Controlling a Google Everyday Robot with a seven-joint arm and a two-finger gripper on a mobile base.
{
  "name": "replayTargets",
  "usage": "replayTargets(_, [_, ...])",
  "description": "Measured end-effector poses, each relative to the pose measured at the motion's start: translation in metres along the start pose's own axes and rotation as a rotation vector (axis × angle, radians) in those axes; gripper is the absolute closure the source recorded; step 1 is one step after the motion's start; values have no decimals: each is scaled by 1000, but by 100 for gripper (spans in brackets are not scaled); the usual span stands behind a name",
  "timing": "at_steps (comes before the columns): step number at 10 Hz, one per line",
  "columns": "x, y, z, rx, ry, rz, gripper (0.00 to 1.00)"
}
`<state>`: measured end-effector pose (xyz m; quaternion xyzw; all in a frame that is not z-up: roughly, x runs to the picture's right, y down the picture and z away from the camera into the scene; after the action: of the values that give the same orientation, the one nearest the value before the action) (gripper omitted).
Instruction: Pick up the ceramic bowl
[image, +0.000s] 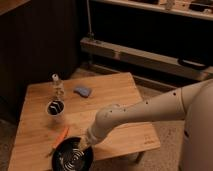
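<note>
gripper (86, 145) is seen at the upper-right rim of the bowl (70, 160); open or closed can't be told.

1. I take this for a lab or workshop-type test room, not a home: a long metal rack (150, 55) runs along the back, with a shelf (150, 7) above it holding items I cannot make out.
2. A dark wood-panelled wall (40, 45) and a speckled hard floor (6, 145) frame the space.
3. A low wooden surface (115, 100) carries only a few small props: a ceramic bowl (72, 157), a cup (55, 107), a small bottle (57, 86), a blue sponge-like object and an orange stick-like item.
4. My white arm reaches over it, its tool (86, 145) down at the bowl's rim.
</note>
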<state>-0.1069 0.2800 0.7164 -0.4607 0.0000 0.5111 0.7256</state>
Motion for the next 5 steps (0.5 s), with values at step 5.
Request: replayTargets(5, [-3, 5, 12, 9, 30, -21, 46])
